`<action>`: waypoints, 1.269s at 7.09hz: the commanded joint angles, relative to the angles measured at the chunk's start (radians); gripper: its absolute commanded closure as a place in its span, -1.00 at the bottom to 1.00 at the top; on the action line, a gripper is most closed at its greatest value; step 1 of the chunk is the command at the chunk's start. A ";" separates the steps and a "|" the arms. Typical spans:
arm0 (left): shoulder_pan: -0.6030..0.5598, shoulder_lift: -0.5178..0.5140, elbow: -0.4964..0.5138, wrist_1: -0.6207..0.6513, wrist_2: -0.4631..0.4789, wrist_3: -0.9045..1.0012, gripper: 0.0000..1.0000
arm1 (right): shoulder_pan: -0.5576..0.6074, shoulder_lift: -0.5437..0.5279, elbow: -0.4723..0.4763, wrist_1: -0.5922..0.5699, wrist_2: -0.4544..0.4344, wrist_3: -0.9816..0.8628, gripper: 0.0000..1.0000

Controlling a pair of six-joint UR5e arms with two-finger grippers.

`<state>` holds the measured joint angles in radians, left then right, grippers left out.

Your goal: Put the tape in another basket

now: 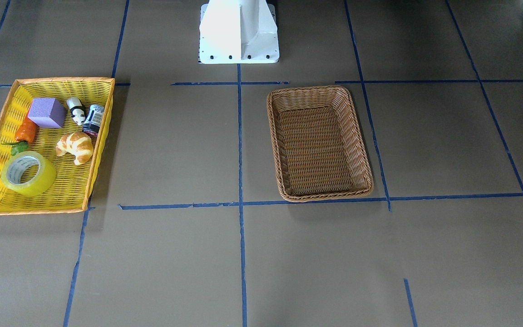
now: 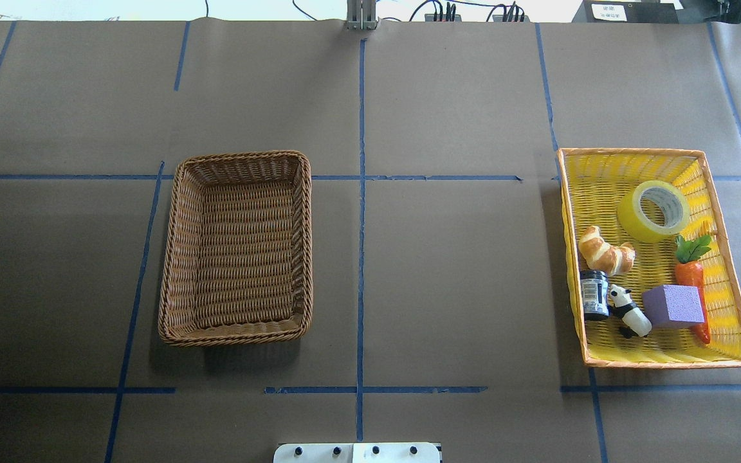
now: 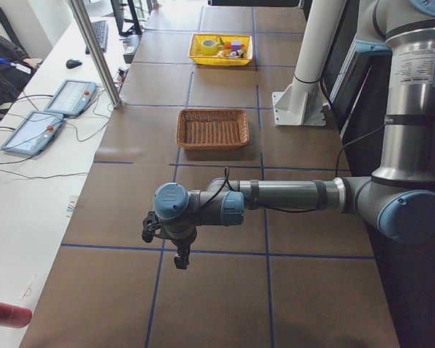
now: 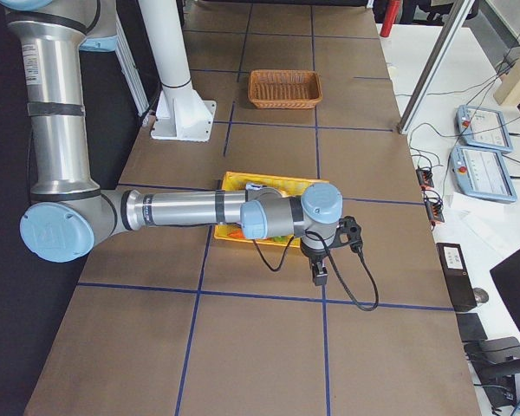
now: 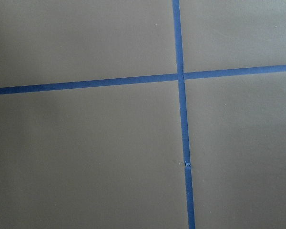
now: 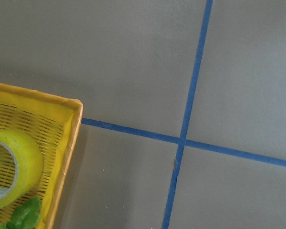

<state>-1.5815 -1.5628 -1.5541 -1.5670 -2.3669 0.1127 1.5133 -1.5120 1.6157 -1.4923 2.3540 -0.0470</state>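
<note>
1 tape (image 2: 653,211) in yel. basket (image 2: 602,186); wicker basket (image 2: 181,257) well apart.

The overhead view looks forward and down from above the robot's base; the front-facing view looks steeply down from across the surface (image 1: 175,150). Both share the wicker basket (image 1: 309,89) and yellow basket (image 1: 64,80). Side views look along the surface from either end. Wrist cameras look down, close; the right one catches the yellow basket's corner.
</note>
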 commanded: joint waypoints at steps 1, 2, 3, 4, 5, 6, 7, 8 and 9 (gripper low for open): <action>0.000 0.001 0.000 -0.001 0.000 0.004 -1.00 | -0.073 0.032 0.013 0.007 -0.009 0.164 -1.00; 0.000 0.003 0.000 -0.001 0.000 0.005 -1.00 | -0.150 0.045 0.065 0.007 -0.019 0.331 -1.00; 0.000 0.001 0.002 -0.002 0.000 0.005 -1.00 | -0.192 0.055 0.079 0.010 -0.027 0.432 -1.00; 0.000 0.001 0.002 -0.002 0.000 0.005 -1.00 | -0.238 0.053 0.079 0.076 -0.030 0.503 -1.00; 0.000 0.001 0.000 -0.002 0.000 0.007 -1.00 | -0.283 0.047 0.063 0.171 -0.044 0.598 -1.00; 0.000 0.001 0.000 -0.002 0.000 0.007 -1.00 | -0.344 0.047 0.052 0.213 -0.103 0.652 -0.99; 0.000 0.001 0.000 -0.002 0.000 0.007 -1.00 | -0.396 0.053 0.024 0.240 -0.125 0.705 -0.99; 0.000 0.001 -0.003 -0.002 -0.002 0.007 -1.00 | -0.407 0.052 -0.040 0.358 -0.127 0.740 -0.99; 0.000 0.003 -0.003 -0.002 -0.002 0.007 -1.00 | -0.436 0.050 -0.074 0.432 -0.130 0.819 -0.99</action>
<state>-1.5816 -1.5613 -1.5560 -1.5692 -2.3680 0.1196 1.1121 -1.4610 1.5921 -1.1608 2.2323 0.6901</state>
